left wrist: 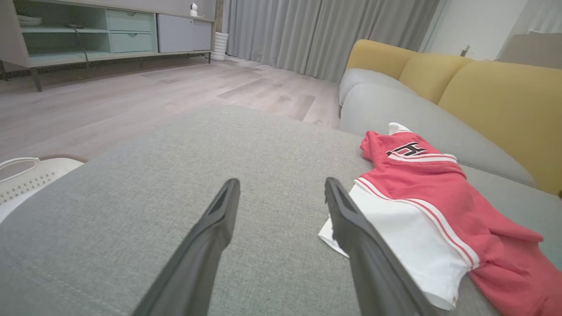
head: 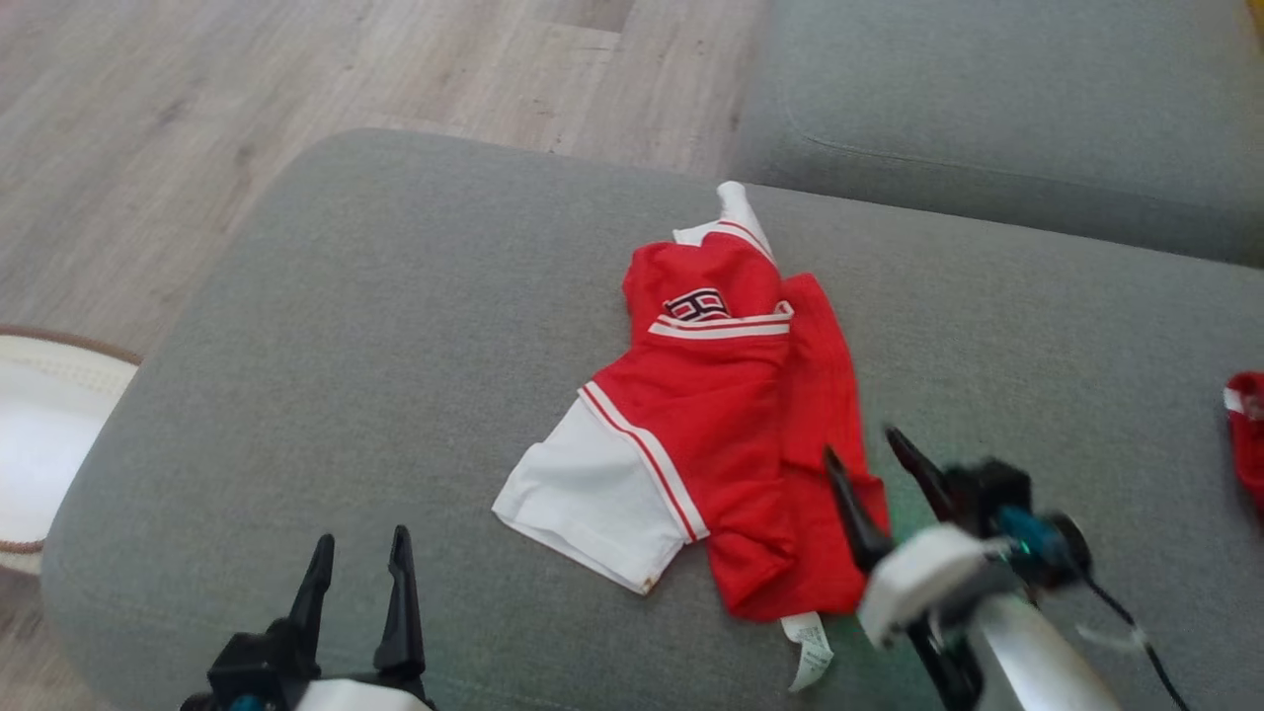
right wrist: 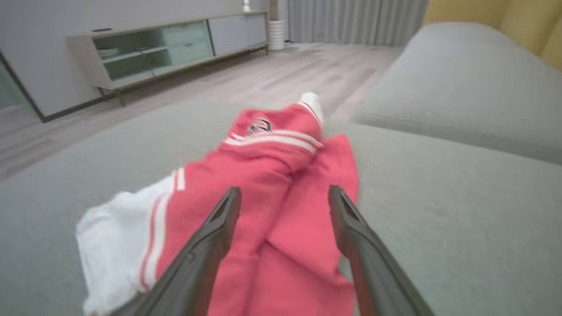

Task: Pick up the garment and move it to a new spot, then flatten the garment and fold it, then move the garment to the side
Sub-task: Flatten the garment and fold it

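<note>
One garment (head: pixel 721 425), red with white panels and stripes, lies crumpled and partly folded over itself on the grey sofa seat (head: pixel 395 346). A dark emblem sits on its far end, away from both grippers, and a white care label (head: pixel 812 647) sticks out from its near edge.

Right gripper (head: pixel 861 442): fingers apart, nothing between them. It sits at the garment's near right edge, fingertips over the red cloth. In the right wrist view the gripper (right wrist: pixel 284 188) points along the garment (right wrist: pixel 272 175), red fabric straight ahead and beneath, the white panel off to its left. Contact with the cloth cannot be told; the arm reads blurred in the head view.

Left gripper (head: pixel 362 538): fingers apart, empty, over bare seat. In the left wrist view (left wrist: pixel 282 182) the garment (left wrist: pixel 430 197) lies ahead and to its right, the white hem just beside the right finger.

- Second red item (head: pixel 1246 425): well to the right of the right gripper, at the frame edge.
- White basket (head: pixel 39 434): on the wooden floor (head: pixel 296 69), left of the left gripper.
- Yellow backrest (left wrist: pixel 496 96): beyond the garment.
- Low cabinet (left wrist: pixel 88 30) and grey curtains (left wrist: pixel 307 30): far ahead across the floor.
</note>
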